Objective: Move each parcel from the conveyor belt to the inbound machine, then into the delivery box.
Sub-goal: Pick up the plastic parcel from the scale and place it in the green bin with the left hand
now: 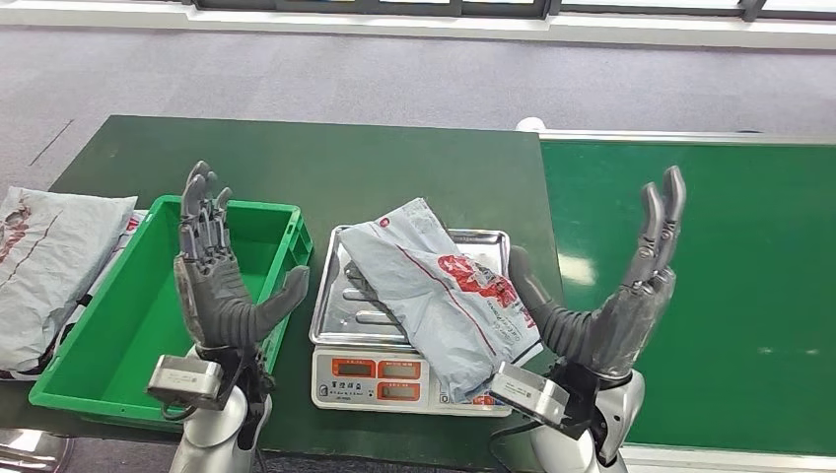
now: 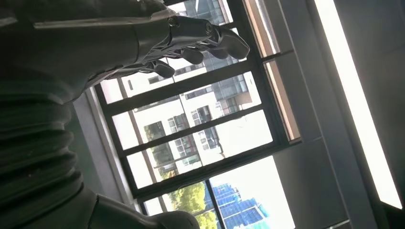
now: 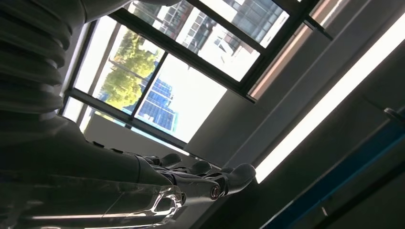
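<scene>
the grey plastic mailer parcel with red print (image 1: 444, 291) lies on the steel-trayed weighing scale (image 1: 412, 320), its long axis running from 11 to 5 o'clock. both hands are raised with fingers spread, holding nothing. the right hand (image 1: 616, 296) sits just at the parcel's 4 o'clock, nearer than the left hand (image 1: 219, 276) over the green plastic crate (image 1: 148, 315) at 9 o'clock.

A parcel-sorting workspace, probably a lab mock-up: green conveyor belt (image 1: 690, 286), weighing scale (image 1: 367, 379), green crate (image 1: 138, 305) (big windows (image 2: 191, 129), grey carpet (image 1: 296, 74)).
</scene>
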